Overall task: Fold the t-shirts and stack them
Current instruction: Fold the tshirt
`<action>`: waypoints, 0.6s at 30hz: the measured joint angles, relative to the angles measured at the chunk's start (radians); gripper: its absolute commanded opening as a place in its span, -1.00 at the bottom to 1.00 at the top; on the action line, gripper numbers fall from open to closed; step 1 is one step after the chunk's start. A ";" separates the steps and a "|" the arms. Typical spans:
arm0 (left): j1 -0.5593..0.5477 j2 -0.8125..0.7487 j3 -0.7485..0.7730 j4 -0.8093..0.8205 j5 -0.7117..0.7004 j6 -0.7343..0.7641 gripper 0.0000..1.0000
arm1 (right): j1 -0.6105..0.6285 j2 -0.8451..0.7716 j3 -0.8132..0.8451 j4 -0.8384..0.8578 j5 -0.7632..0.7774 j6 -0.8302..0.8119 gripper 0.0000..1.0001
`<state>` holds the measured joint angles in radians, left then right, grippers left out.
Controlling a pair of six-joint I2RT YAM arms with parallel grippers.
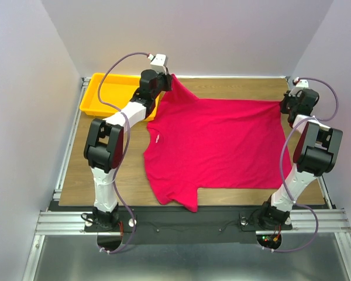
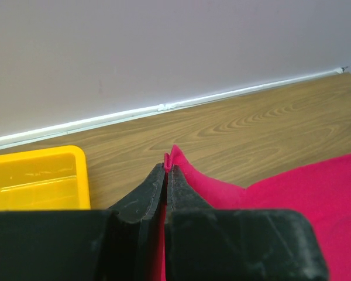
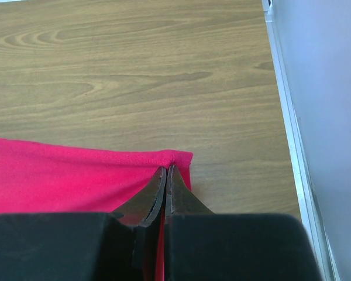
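One crimson-pink t-shirt (image 1: 216, 143) lies spread on the wooden table, its white neck label at the left and a sleeve pointing toward the front edge. My left gripper (image 1: 171, 79) is shut on the far left sleeve tip, which pokes out between its fingers (image 2: 168, 165) in the left wrist view and is drawn up to a peak. Over at the far right, my right gripper (image 1: 282, 104) is shut on the shirt's hem corner (image 3: 178, 158), the cloth pinched between its black fingers (image 3: 167, 172).
A yellow plastic tray (image 1: 108, 93) sits at the far left corner, just left of the left arm, and shows in the left wrist view (image 2: 38, 178). White walls close the back and sides. A metal rail (image 3: 292, 146) edges the table on the right.
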<state>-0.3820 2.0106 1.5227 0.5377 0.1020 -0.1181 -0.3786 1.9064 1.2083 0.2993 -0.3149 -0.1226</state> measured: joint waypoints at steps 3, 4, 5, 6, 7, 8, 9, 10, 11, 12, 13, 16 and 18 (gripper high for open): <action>0.000 -0.024 -0.036 0.023 0.023 0.020 -1.00 | -0.009 -0.002 -0.008 0.001 -0.013 0.000 -0.99; 0.000 -0.033 -0.050 0.032 0.029 0.028 -1.00 | -0.012 -0.004 -0.012 0.002 -0.016 0.000 -0.99; 0.000 -0.042 -0.062 0.044 0.034 0.036 -1.00 | -0.016 -0.007 -0.016 -0.001 -0.022 0.000 -0.99; 0.001 -0.051 -0.075 0.053 0.040 0.041 -1.00 | -0.020 -0.010 -0.019 0.001 -0.027 0.000 -0.99; 0.002 -0.059 -0.085 0.059 0.043 0.047 -1.00 | -0.023 -0.013 -0.022 0.001 -0.031 0.000 -0.99; 0.003 -0.070 -0.099 0.067 0.047 0.054 -1.00 | -0.027 -0.018 -0.027 0.001 -0.038 -0.001 -0.99; 0.004 -0.076 -0.107 0.074 0.048 0.057 -1.00 | -0.029 -0.021 -0.030 0.000 -0.042 0.000 -0.99; 0.005 -0.085 -0.118 0.080 0.048 0.061 -1.00 | -0.033 -0.024 -0.031 0.001 -0.050 -0.001 -0.99; 0.006 -0.091 -0.125 0.085 0.048 0.064 -1.00 | -0.035 -0.027 -0.031 0.001 -0.053 -0.001 -0.99; 0.009 -0.097 -0.134 0.094 0.048 0.068 -1.00 | -0.036 -0.027 -0.031 0.001 -0.057 -0.001 -0.99; 0.011 -0.103 -0.144 0.104 0.048 0.070 -1.00 | -0.039 -0.029 -0.031 0.002 -0.064 -0.001 -0.99; 0.016 -0.120 -0.171 0.124 0.047 0.077 -1.00 | -0.040 -0.031 -0.031 0.002 -0.082 -0.001 -0.99; 0.021 -0.135 -0.198 0.134 0.047 0.077 -1.00 | -0.040 -0.031 -0.031 0.002 -0.104 0.000 -0.99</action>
<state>-0.3614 1.8755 1.3251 0.6716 0.1493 -0.0406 -0.4191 1.8759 1.1770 0.3008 -0.4187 -0.1230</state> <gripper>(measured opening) 0.123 0.014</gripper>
